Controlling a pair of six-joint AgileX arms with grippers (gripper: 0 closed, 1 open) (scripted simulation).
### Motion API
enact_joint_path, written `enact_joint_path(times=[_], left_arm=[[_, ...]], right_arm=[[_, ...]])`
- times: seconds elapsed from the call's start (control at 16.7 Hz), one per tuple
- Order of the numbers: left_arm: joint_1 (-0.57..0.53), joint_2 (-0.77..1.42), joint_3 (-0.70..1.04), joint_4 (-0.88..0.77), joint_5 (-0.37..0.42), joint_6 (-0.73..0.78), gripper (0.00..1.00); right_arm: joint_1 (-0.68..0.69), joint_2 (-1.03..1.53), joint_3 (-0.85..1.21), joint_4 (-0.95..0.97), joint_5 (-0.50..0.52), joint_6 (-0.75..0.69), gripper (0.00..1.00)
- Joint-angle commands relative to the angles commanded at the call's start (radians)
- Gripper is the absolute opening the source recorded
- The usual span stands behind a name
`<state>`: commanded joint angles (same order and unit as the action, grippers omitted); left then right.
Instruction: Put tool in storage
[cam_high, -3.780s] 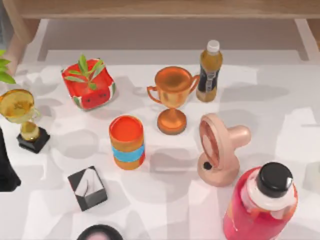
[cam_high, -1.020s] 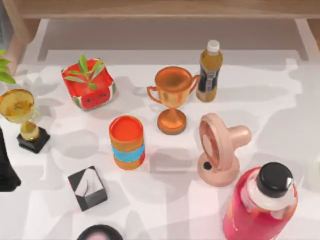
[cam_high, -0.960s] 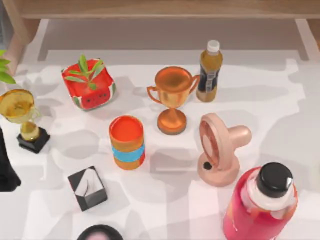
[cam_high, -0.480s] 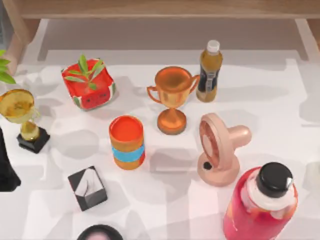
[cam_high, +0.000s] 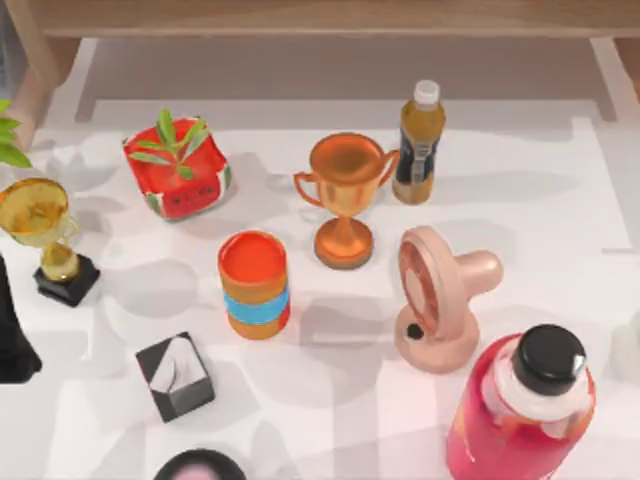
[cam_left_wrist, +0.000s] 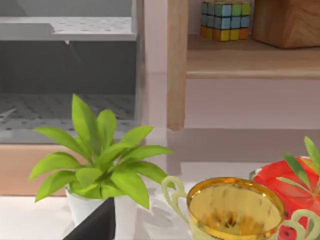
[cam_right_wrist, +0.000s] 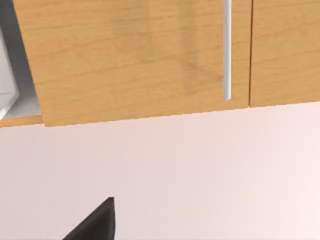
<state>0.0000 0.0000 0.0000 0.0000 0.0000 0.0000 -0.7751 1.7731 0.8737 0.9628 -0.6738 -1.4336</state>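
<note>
On the table (cam_high: 330, 420) stood a red planter (cam_high: 178, 170), a bronze trophy (cam_high: 345, 195), an amber bottle (cam_high: 418, 140), an orange can (cam_high: 254, 285), a pink fan (cam_high: 437, 300), a red bottle (cam_high: 520, 415) with a black cap, a gold trophy (cam_high: 45, 235) and a tissue box (cam_high: 175, 375). A pale shape (cam_high: 628, 348) sat at the table's right edge, cut off by the frame; I could not tell whether it was the tool.

The left arm (cam_high: 10, 340) stood dark at the table's left edge, near the gold trophy. A dark sliver of the left gripper (cam_left_wrist: 95, 225) showed before a leafy plant (cam_left_wrist: 100, 160). The right gripper (cam_right_wrist: 95, 222) faced a wooden cabinet door (cam_right_wrist: 130, 55) with a white handle (cam_right_wrist: 227, 50). Whether either gripper was released or clenched, I could not tell.
</note>
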Motion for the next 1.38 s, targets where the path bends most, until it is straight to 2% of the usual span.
enact_joint_path(times=[0.3, 0.6, 1.14, 1.38], left_arm=[[0.000, 0.000, 0.000, 0.000, 0.000, 0.000, 1.00], [0.000, 0.000, 0.000, 0.000, 0.000, 0.000, 1.00], [0.000, 0.000, 0.000, 0.000, 0.000, 0.000, 1.00], [0.000, 0.000, 0.000, 0.000, 0.000, 0.000, 1.00]], right_arm=[[-0.043, 0.061, -0.260, 0.388, -0.026, -0.086, 1.00], [0.001, 0.217, -0.415, 0.605, -0.037, -0.115, 1.00], [0.027, 0.262, -0.434, 0.647, -0.038, -0.118, 1.00], [0.075, 0.283, -0.375, 0.606, 0.007, -0.119, 1.00]])
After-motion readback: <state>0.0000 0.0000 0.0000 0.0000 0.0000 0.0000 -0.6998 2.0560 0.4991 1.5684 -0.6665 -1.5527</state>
